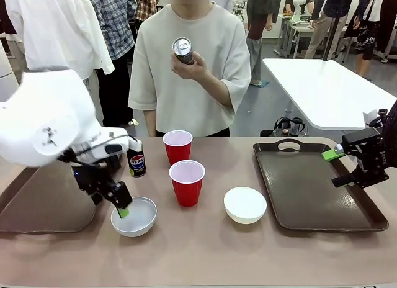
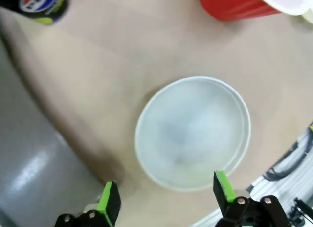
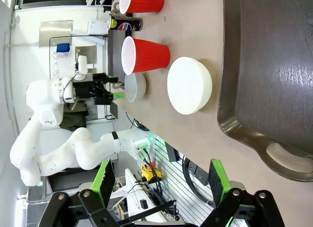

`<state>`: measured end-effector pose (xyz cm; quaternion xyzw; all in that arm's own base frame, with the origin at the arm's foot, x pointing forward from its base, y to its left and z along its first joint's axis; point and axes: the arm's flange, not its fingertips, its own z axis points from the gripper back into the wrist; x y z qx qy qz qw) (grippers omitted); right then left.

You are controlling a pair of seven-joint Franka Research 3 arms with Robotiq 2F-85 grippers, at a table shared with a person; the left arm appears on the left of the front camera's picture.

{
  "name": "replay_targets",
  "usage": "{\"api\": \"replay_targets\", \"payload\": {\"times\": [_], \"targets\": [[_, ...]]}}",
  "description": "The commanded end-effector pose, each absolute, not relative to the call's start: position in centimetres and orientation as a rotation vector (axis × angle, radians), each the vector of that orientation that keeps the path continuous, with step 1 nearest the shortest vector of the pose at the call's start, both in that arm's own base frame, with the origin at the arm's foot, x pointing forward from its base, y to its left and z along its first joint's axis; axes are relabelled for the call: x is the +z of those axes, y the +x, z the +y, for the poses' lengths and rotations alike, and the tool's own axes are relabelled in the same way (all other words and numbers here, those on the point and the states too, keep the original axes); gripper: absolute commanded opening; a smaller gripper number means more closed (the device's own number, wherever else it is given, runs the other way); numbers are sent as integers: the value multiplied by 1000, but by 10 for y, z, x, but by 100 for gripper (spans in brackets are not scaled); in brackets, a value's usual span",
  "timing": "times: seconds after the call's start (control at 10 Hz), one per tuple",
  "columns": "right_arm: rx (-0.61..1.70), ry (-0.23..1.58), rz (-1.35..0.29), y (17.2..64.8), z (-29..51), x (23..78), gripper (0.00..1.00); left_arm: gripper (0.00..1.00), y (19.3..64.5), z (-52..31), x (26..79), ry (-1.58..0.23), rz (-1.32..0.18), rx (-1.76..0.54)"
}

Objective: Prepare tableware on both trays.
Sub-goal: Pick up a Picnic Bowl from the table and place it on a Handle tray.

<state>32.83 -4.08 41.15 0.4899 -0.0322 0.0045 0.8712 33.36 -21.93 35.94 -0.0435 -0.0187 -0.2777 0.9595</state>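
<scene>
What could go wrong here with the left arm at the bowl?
1. The left gripper hangs open at the white bowl's rim; a pinch on that thin, shallow edge could slip or tip it.
2. The Pepsi can stands right behind the wrist, the red cup beside the bowl; a swing away from the left tray might knock either.

The right tray point(image 1: 310, 189) lies bare; the near red cup point(image 1: 187, 185) and Pepsi can point(image 1: 137, 164) stand close beside the left bowl point(image 1: 144, 221).
</scene>
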Motion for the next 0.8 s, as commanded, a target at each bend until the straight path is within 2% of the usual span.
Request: {"api": "replay_targets", "payload": {"times": [0.0,0.1,0.2,0.3,0.4,0.6,0.7], "targets": [[22,1055,-89,331,-40,410,100,100,341,-225,336,-11,-60,-531],[22,1055,-89,331,-40,410,100,90,344,-225,328,-34,-103,-527],[22,1055,-89,331,-40,410,100,47,346,-223,323,5,-135,-528],[22,1055,-89,331,-40,410,100,37,350,-222,322,21,-166,-519],[22,1055,-89,331,-40,410,100,0,350,-223,322,17,-176,-513],[22,1055,-89,331,-40,410,100,0,353,-223,320,33,-172,-495],[22,1055,-89,331,-40,410,100,11,354,-222,321,54,-156,-475]]}}
